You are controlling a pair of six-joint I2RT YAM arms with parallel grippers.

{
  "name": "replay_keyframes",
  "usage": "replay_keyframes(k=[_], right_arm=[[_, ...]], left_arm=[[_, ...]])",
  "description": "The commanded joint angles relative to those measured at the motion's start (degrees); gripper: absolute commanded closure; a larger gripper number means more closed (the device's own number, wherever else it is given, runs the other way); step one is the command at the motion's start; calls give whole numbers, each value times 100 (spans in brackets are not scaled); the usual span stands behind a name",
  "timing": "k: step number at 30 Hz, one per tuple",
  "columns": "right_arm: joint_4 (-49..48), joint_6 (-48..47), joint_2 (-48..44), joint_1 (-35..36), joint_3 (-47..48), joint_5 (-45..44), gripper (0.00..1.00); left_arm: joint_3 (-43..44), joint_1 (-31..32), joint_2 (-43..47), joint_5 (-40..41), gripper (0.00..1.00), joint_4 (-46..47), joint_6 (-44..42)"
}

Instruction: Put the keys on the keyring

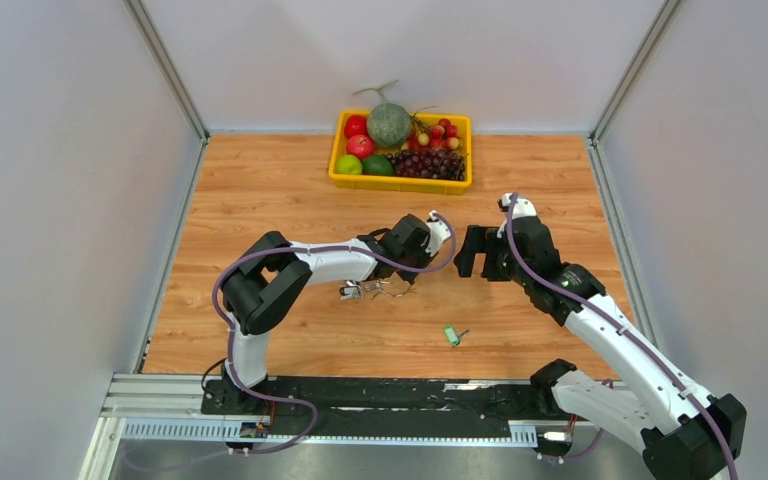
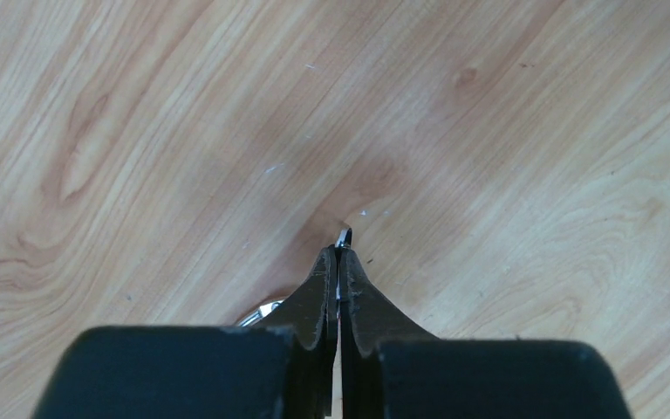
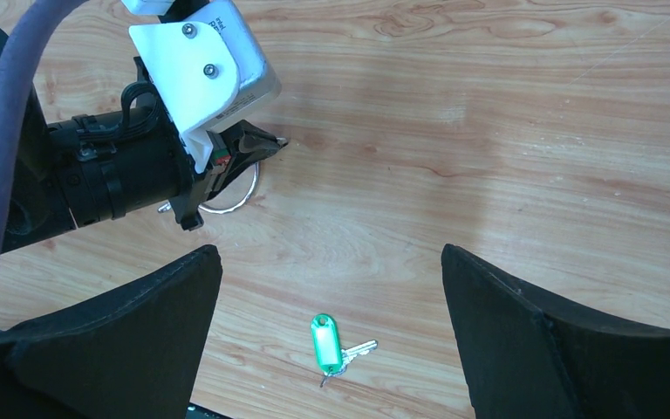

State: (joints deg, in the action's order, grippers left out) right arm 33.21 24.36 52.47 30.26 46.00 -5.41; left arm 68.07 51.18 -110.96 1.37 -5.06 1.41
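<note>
Bright, even, diffuse light from overhead fills all three views. In the top view the table (image 1: 260, 200) carries only faint, soft-edged shadows under the arms, and the pale walls lean outward toward 10 and 2 o'clock, a wide-lens stretch. From the left wrist the wood grain is crisp; the left gripper (image 2: 340, 255) at 6 o'clock is a near-black, slightly soft mass, with a dim brownish shadow just past its tips toward 12. The right gripper (image 3: 330, 255) shows its fingers (image 3: 113, 349) at 7 and 5 o'clock as featureless dark shapes; the green-headed key (image 3: 325, 340) at 6 is sharp
</note>
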Motion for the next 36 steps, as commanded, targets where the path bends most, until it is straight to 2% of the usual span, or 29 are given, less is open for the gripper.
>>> replay_keyframes(k=[1,6,10,17,23,29,36], right_arm=[[-147,-11,-96,27,132,95,0],[-120,-281,-311,24,442,424,3],[-123,-580,-451,24,722,1099,7],[-185,-1064,-700,26,1226,2135,21],[-226,-1443,-640,33,1727,3259,37],[-141,-1713,-372,103,2061,4134,44],[-119,-2113,-17,572,2266,4569,51]], left_arm=[[34,-3,150,-485,100,49,-26],[1,-4,957,-1232,100,-56,-74],[-138,-3,1655,-1817,100,-72,-6],[-586,-3,2793,-2621,100,17,230],[-885,-7,3554,-3017,100,148,424],[-1396,-3,4271,-3492,100,842,941],[-1950,-3,5115,-3759,100,1518,1410]])
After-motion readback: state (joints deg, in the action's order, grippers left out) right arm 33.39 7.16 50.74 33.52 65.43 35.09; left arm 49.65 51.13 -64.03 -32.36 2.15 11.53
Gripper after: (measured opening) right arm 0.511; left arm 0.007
